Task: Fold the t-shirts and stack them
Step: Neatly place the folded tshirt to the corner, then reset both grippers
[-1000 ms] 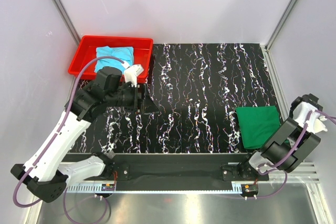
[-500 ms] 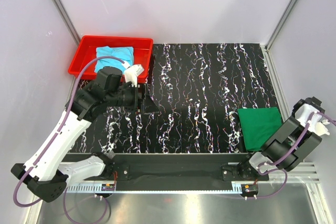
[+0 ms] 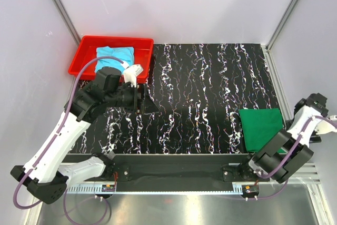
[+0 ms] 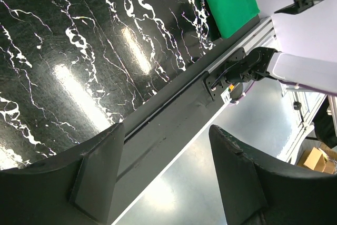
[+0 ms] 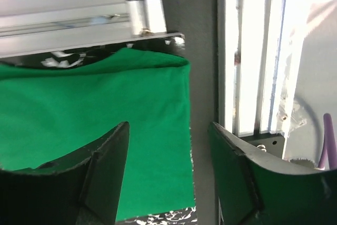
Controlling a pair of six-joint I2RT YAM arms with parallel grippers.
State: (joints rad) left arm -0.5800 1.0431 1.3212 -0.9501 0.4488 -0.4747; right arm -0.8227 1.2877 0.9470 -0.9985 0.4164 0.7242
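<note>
The dark green t-shirt lies folded flat at the right side of the table, near the front edge. Just above its right edge hangs my right gripper, open, with nothing between its fingers and the shirt's hem below them. The light cyan-blue t-shirt lies crumpled in the red tray at the back left. My left gripper hovers open and empty above the table, just in front of the tray's right corner. In the left wrist view its fingers frame the table's front edge.
An aluminium rail runs along the table's right edge, close beside the green shirt. The black marbled table top stretches between the two shirts. White walls close in the back and both sides.
My right gripper has gone from shut to open, letting go of the green shirt, and has risen a little. The shirt settled a little rightward. The left arm barely moved.
</note>
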